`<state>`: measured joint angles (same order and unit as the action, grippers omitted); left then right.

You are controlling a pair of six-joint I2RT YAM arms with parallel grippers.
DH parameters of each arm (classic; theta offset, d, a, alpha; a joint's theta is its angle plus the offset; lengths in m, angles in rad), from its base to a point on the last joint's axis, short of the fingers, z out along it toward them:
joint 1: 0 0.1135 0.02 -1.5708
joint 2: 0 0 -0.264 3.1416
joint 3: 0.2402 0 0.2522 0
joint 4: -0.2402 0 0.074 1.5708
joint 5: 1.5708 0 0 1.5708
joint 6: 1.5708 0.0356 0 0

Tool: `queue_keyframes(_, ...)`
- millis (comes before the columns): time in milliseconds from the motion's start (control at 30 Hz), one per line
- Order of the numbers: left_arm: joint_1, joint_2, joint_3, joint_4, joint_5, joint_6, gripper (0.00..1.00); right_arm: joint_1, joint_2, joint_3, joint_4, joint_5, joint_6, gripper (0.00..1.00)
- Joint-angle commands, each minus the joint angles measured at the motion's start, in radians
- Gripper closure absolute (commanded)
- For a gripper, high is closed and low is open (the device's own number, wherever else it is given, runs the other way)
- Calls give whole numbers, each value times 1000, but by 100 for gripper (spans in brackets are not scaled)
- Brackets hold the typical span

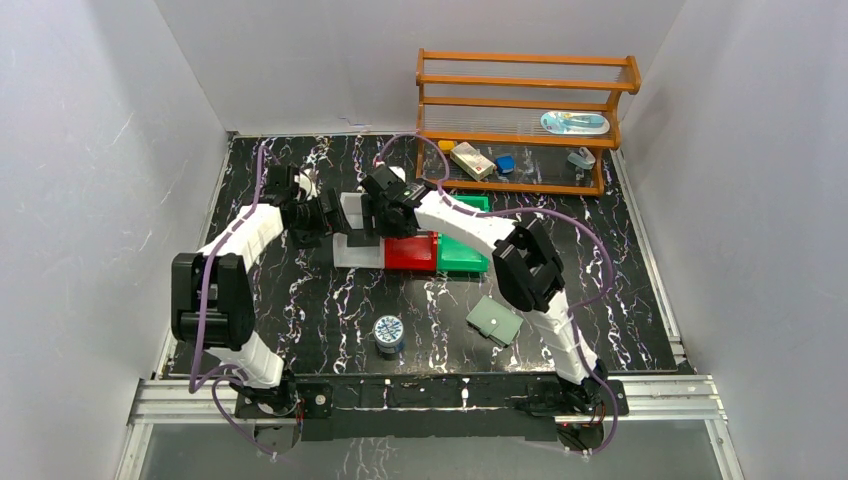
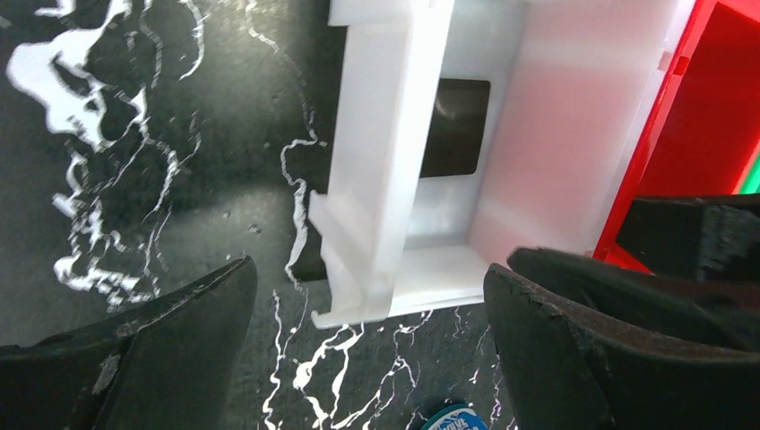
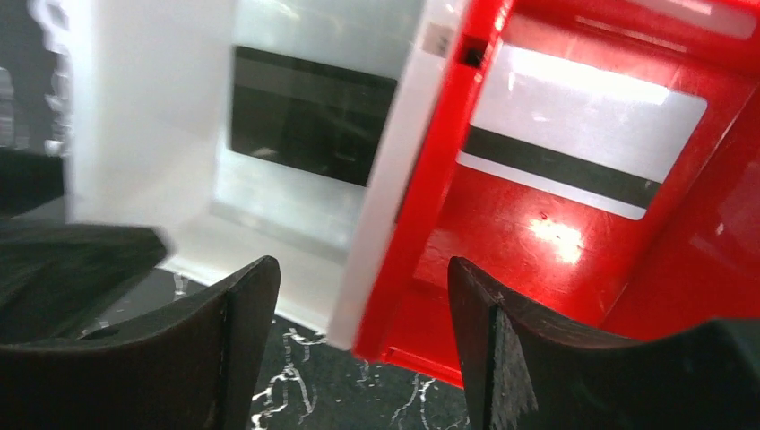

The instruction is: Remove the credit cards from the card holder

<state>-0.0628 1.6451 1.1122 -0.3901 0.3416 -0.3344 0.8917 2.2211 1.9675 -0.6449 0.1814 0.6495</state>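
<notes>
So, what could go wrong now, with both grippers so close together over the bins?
1. The left gripper and the right gripper, both open, crowd over the white bin; they might collide.
2. The right gripper's jaws straddle the wall between the white bin and the red bin. Going lower could strike it and shove the bins, shifting the black card and the silver card inside.
</notes>
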Motion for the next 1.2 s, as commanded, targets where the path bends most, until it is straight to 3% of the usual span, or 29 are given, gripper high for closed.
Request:
queue_keyframes(0, 3, -109, -18, -61, -121, -37, 2, 21, 31, 20, -82, 60, 0, 23)
queue_keyframes(433, 3, -240, -46, -137, -181, -61, 2, 21, -91, -126, -112, 109, 0, 23)
queue_keyframes(767, 2, -266, -60, -165, -263, -62, 2, 14, -174, -70, -139, 45, -14, 22)
queue_keyframes(933, 4, -260, -50, -168, -328, -67, 2, 14, -204, -72, -39, -51, -24, 32)
queue_keyframes(1167, 4, -234, -31, -174, -371, -87, 2, 23, -84, 52, 1, -149, 5, 41)
